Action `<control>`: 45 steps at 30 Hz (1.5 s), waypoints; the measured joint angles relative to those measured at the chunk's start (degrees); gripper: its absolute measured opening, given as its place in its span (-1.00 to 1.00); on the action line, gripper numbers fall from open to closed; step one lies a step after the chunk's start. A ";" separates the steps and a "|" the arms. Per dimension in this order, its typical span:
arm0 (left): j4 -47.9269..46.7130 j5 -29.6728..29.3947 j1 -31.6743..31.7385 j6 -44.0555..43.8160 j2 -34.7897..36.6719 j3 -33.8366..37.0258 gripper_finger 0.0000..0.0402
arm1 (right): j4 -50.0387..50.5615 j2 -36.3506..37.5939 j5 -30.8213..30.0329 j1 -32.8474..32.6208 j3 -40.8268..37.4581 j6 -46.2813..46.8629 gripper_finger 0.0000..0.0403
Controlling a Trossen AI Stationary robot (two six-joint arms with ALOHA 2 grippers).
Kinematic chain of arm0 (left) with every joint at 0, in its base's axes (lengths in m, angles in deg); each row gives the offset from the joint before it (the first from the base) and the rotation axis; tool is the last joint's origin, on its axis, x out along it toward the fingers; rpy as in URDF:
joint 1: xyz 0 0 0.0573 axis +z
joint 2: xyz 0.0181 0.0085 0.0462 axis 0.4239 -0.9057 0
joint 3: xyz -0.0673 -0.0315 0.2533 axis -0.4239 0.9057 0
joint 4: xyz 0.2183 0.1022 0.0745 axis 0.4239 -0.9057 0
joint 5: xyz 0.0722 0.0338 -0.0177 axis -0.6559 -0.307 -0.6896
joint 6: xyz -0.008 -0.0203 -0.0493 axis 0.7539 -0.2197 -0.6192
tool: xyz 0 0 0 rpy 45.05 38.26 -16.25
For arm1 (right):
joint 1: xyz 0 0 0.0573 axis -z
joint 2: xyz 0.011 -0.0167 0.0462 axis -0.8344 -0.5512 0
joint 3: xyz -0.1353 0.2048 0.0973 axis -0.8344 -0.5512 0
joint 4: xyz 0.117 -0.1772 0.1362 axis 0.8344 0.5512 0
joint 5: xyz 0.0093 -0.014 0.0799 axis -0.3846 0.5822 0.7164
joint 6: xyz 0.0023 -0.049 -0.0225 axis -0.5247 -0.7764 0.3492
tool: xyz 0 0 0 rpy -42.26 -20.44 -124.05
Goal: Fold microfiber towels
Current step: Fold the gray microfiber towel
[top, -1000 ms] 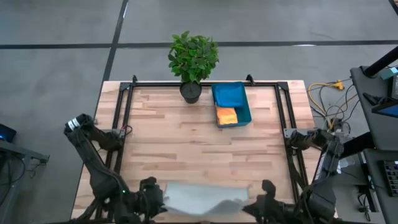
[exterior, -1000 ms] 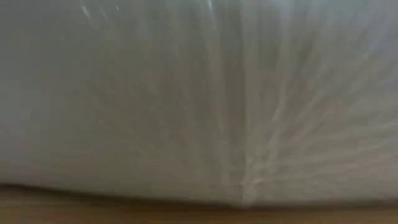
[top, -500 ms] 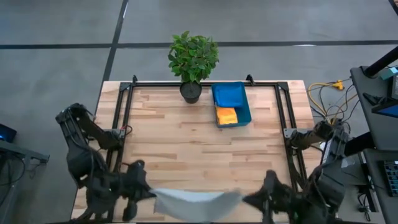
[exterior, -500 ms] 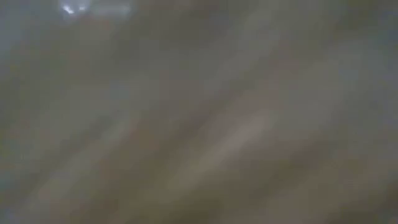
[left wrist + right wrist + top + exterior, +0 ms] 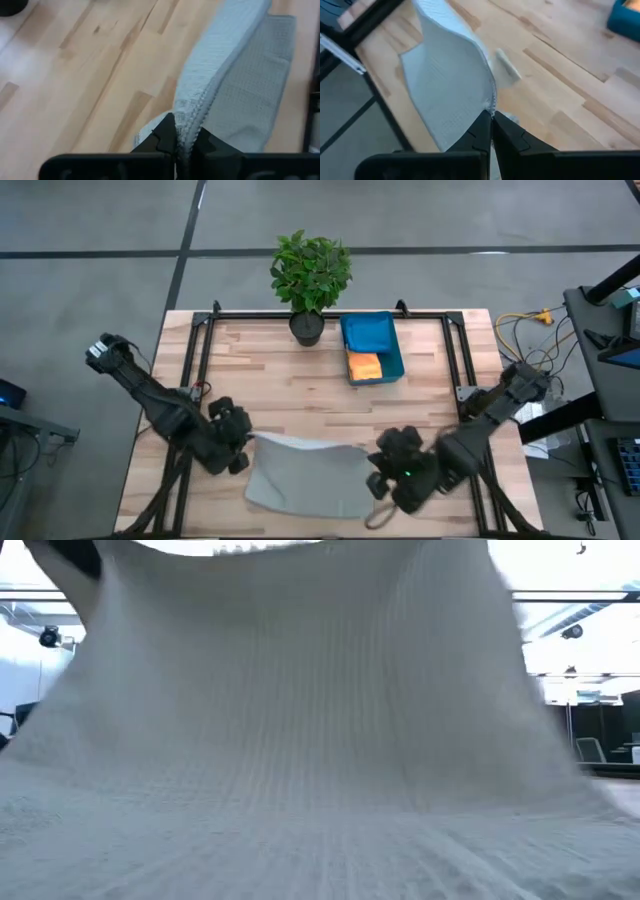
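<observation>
Pale wood planks make up the table (image 5: 300, 395), ringed by a black rail frame, and nearly everything on it is small beside the two dark arms reaching in from the left and right sides. Between their grippers hangs the grey towel (image 5: 305, 475), the biggest cloth here: its far edge is lifted and stretched from one gripper to the other, while its near half sags down and lies on the wood toward the table's front edge. In the low view the same towel (image 5: 300, 740) fills almost the whole picture like a raised curtain. The left gripper (image 5: 243, 442) sits at the towel's left far corner, and its wrist camera shows the fingers (image 5: 162, 137) pinched tight on the stitched hem of the towel (image 5: 235, 75). The right gripper (image 5: 377, 467) holds the opposite corner, its fingers (image 5: 480, 131) closed together on the towel's (image 5: 450, 85) edge, the cloth draping away from them. Well beyond both grippers, at the far side of the table, a potted plant (image 5: 310, 275) stands by the rail, and just beside it is a blue bin (image 5: 372, 345). Inside the bin, at the end nearer the grippers, lies the orange towel (image 5: 364, 366), folded small.
</observation>
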 joint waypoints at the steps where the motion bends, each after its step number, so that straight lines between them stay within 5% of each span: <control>1: 2.01 0.62 1.07 1.71 1.19 2.34 -1.00 | -2.59 0.57 1.03 1.39 -2.50 -1.03 -0.96; 9: 22.42 11.92 14.26 19.12 10.44 19.58 -1.00 | -23.41 5.78 7.95 11.76 -21.54 -8.46 -0.96; 19: 23.85 21.00 29.80 30.43 16.80 32.22 -1.00 | -27.78 11.40 10.38 22.02 -37.75 -6.52 -0.96; 40: 39.66 20.46 46.78 45.97 -2.90 34.59 -1.00 | -23.67 10.88 13.21 31.21 -41.11 -6.35 -0.95; 45: 39.14 18.38 48.72 47.62 -3.23 32.92 -0.80 | -20.33 11.17 13.25 31.69 -41.12 -6.30 -0.77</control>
